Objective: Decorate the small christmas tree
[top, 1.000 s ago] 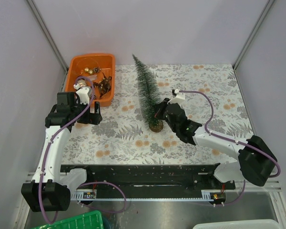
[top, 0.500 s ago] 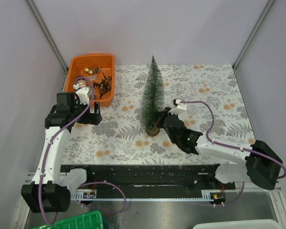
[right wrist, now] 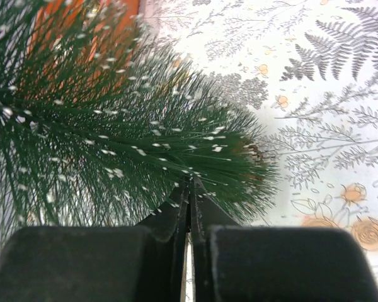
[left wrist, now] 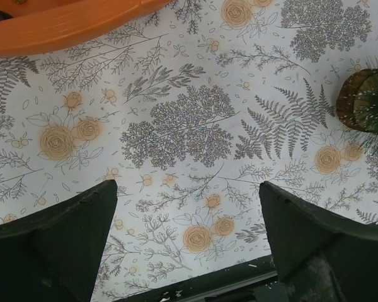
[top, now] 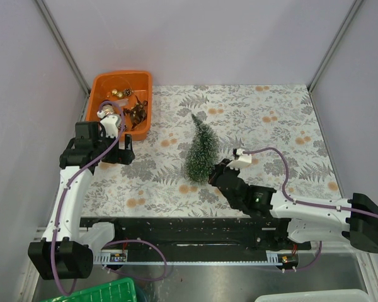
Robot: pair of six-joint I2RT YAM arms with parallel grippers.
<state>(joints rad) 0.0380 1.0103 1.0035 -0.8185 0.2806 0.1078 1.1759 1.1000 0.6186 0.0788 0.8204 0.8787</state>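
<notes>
- Black right gripper (right wrist: 190, 214), jaws pressed shut on low bristles of tree (right wrist: 101, 119), close to its base.
- Tree at middle of mat (top: 271, 113), directly ahead of that gripper, long axis near upright, tip leaning away to the far left.
- Left gripper (left wrist: 188, 195) spread wide, empty, above mat; tree off to its right, orange tray (left wrist: 63, 25) just beyond.
- Right arm by far the nearer.

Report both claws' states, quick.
Left claw: open, holding nothing.
Right claw: closed on the tree, at its lower bristles.
</notes>
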